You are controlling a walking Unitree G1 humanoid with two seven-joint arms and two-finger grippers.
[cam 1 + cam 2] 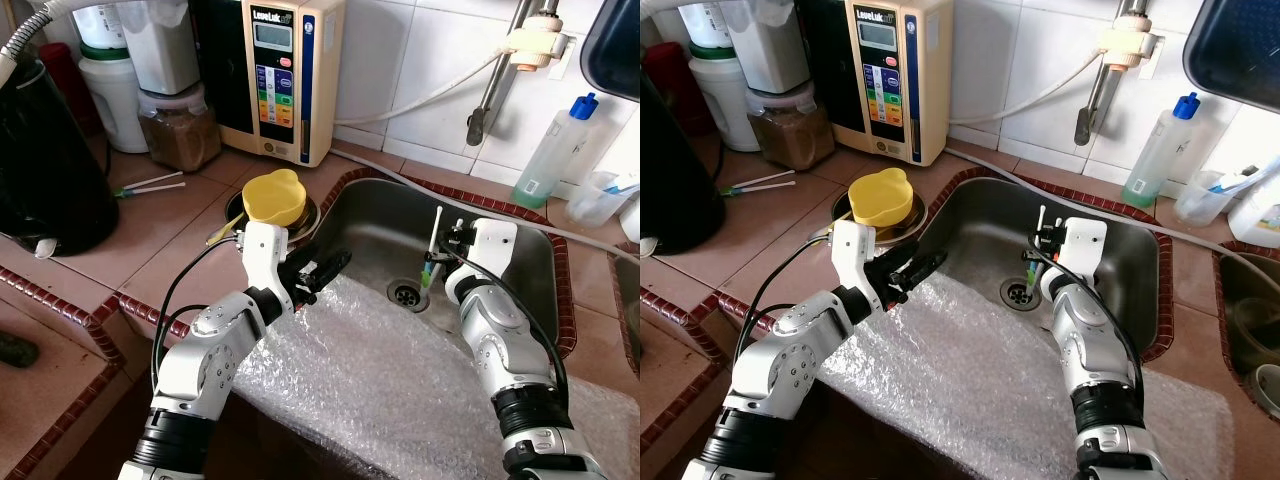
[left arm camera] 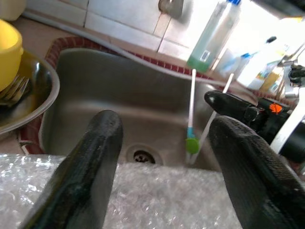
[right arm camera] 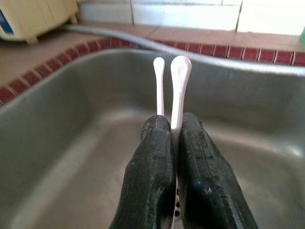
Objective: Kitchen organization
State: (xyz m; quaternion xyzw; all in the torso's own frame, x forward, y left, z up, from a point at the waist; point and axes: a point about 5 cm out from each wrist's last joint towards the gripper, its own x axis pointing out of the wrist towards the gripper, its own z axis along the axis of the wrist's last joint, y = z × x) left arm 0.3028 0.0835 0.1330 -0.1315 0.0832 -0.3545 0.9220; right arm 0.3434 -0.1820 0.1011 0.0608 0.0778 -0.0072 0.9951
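Right tool (image 3: 174, 143): closed fingers cover lower shafts of two white utensil handles (image 3: 180, 81); working ends hidden there. Sink drain (image 3: 177, 210) mostly behind fingers. Bubble wrap (image 1: 400, 400) covers the near sink rim. Fork tines (image 2: 12, 90) partly under yellow lid (image 2: 7, 52), which is cut by the frame edge. Dispenser panel text (image 1: 273, 15) too small to read.

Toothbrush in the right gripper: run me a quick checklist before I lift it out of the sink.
1. Grip: right gripper shut on one white toothbrush, the other just beyond the fingertips: ok.
2. Toothbrushes upright over the sink, near the drain: ok.
3. Brush heads free of the sink bottom: cannot tell.
4. Left gripper open, apart from the toothbrushes: ok.
5. Lift path: faucet and hose hang above: not ok, go slowly.
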